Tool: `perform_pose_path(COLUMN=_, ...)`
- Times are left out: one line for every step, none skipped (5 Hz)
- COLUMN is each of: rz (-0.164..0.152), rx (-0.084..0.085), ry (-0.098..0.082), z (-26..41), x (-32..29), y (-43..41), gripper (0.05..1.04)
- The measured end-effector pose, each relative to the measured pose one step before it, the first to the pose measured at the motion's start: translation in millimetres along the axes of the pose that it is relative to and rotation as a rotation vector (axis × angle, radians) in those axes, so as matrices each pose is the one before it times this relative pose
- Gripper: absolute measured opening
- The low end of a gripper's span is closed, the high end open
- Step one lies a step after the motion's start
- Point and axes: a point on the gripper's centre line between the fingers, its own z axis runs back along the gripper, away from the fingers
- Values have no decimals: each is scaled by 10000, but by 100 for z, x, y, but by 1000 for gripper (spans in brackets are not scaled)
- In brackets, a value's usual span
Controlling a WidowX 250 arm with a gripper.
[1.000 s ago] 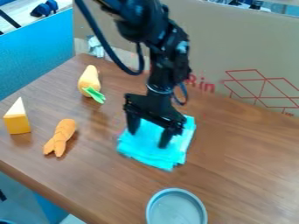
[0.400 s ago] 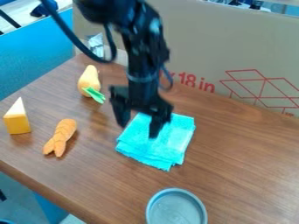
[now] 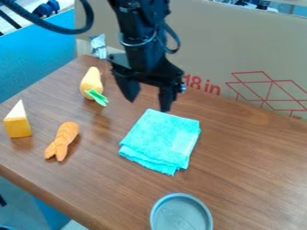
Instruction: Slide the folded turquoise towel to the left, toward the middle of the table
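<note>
The soft, blue-green cloth [image 3: 160, 140] is folded and lies flat, a bit slanted, mid worktop [image 3: 252, 161].

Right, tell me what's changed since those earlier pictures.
The gripper has lifted away from over the turquoise cloth, toward the back of the table. Its fingers are apart throughout, so no grasp or release shows. The cloth keeps its place, as do the carrot, yellow wedge, green-leafed vegetable and round grey dish.

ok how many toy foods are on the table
3: the yellow wedge at far left, the carrot to its right, and the leafy yellow one behind them, left of the gripper.
</note>
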Motion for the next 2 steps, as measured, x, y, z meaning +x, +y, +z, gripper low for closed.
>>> perform_pose_path(rz=-756, rx=-655, ry=1539, z=-639, x=-1203, y=-3201, gripper=1001)
perform_pose_path(rz=-352, rx=-681, ry=597, z=-882, x=-841, y=-2300, gripper=1001)
